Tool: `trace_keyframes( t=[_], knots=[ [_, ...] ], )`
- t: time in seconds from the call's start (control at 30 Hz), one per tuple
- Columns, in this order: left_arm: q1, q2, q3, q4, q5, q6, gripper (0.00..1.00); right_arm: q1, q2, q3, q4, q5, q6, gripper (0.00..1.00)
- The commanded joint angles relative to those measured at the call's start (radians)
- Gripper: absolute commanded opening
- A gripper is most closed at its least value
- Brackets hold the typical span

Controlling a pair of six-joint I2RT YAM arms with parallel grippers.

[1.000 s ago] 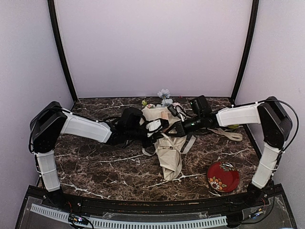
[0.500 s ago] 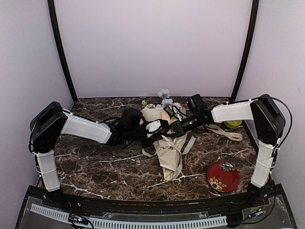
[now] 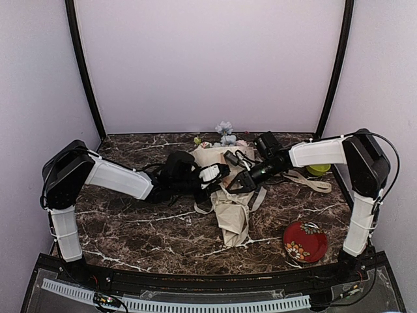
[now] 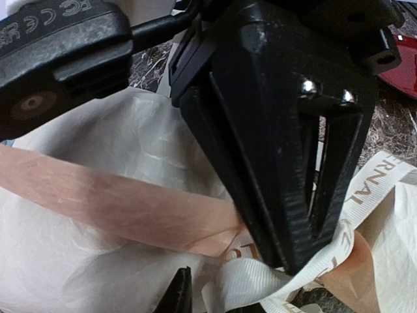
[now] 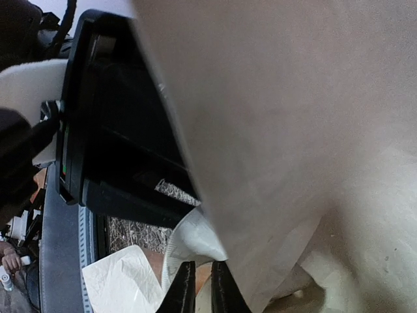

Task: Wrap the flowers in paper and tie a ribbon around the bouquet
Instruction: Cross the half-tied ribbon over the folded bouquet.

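The bouquet (image 3: 233, 215) lies at the table's centre, a cream paper cone with its narrow end toward me. The flowers (image 3: 225, 134) show at its far, wide end. Both grippers meet over the cone's middle. My left gripper (image 3: 212, 173) (image 4: 212, 303) is open, and a fold of the white ribbon (image 4: 260, 283) lies between its fingertips. My right gripper (image 3: 240, 180) (image 5: 202, 287) has its jaws almost together on the ribbon (image 5: 189, 244), against the paper (image 5: 293, 130). The ribbon's free end (image 3: 311, 182) trails off to the right.
A red flowered plate (image 3: 305, 241) sits at the front right. A lime-green round thing (image 3: 318, 169) lies at the right edge under the right forearm. Black posts and lilac walls close in the marble table (image 3: 130, 228).
The right gripper has slid nearer onto the cone's middle, and its jaws opened and then closed in again. The left gripper's jaws have parted.
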Motion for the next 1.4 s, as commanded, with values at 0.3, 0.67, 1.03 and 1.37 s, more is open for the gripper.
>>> trace_keyframes(
  t=[0.3,0.67,1.03,1.37],
  knots=[
    [0.006,-0.026,-0.038,0.073,0.053,-0.026,0.18,0.019,-0.044,-0.04,0.05,-0.014,0.048,0.24],
    [0.006,-0.052,-0.055,0.089,0.059,-0.033,0.18,0.026,-0.048,-0.04,0.068,0.066,0.083,0.02],
    [0.006,-0.12,-0.112,0.113,0.095,0.038,0.4,0.024,-0.08,-0.048,0.063,0.049,0.091,0.06],
    [0.006,-0.087,-0.092,0.106,0.121,0.04,0.05,0.019,-0.105,-0.057,0.028,-0.032,0.05,0.19]
  ],
)
